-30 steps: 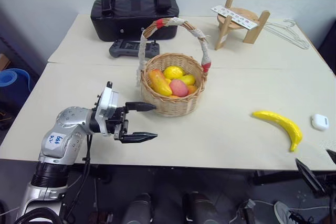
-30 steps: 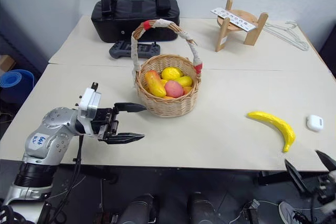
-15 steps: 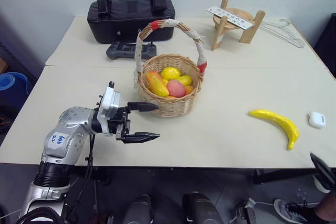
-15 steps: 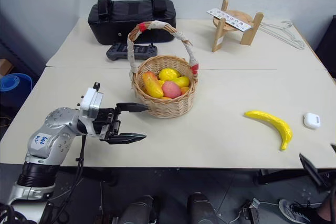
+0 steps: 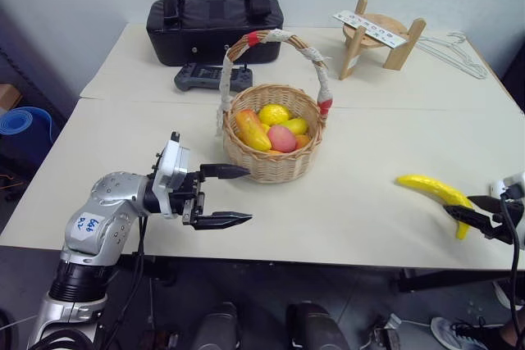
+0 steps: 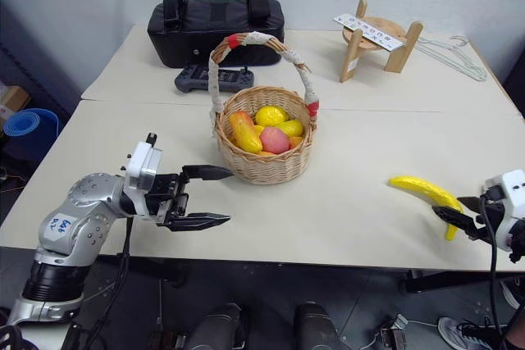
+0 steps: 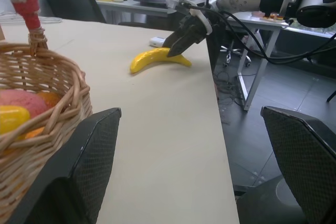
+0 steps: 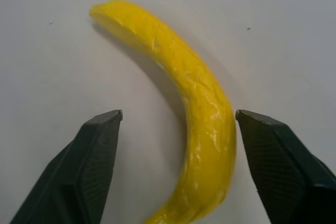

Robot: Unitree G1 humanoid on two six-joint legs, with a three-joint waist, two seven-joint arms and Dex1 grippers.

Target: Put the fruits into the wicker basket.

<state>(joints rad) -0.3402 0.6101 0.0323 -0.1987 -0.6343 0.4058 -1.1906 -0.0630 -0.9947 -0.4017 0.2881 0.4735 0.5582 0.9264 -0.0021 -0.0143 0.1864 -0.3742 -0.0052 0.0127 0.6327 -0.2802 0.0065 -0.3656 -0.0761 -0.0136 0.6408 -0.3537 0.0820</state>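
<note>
The wicker basket (image 5: 273, 165) stands mid-table and holds a mango (image 5: 250, 129), a peach (image 5: 283, 138) and small yellow fruits (image 5: 273, 113). A yellow banana (image 5: 430, 189) lies on the table at the right. My right gripper (image 6: 456, 210) is at the banana's near end, open. In the right wrist view its two fingers stand on either side of the banana (image 8: 197, 108) without touching it. My left gripper (image 5: 235, 196) is open and empty, pointing sideways just front-left of the basket.
A black zip bag (image 5: 215, 24) and a controller (image 5: 201, 78) are behind the basket. A wooden stand (image 5: 379, 37) and wire hangers (image 5: 449, 48) sit at the back right. A small white case (image 7: 156, 41) lies beyond the banana. The table's front edge runs near both grippers.
My right gripper has come down from the table's front-right corner and forward to the banana. The left gripper has stayed put; the camera shifted a little.
</note>
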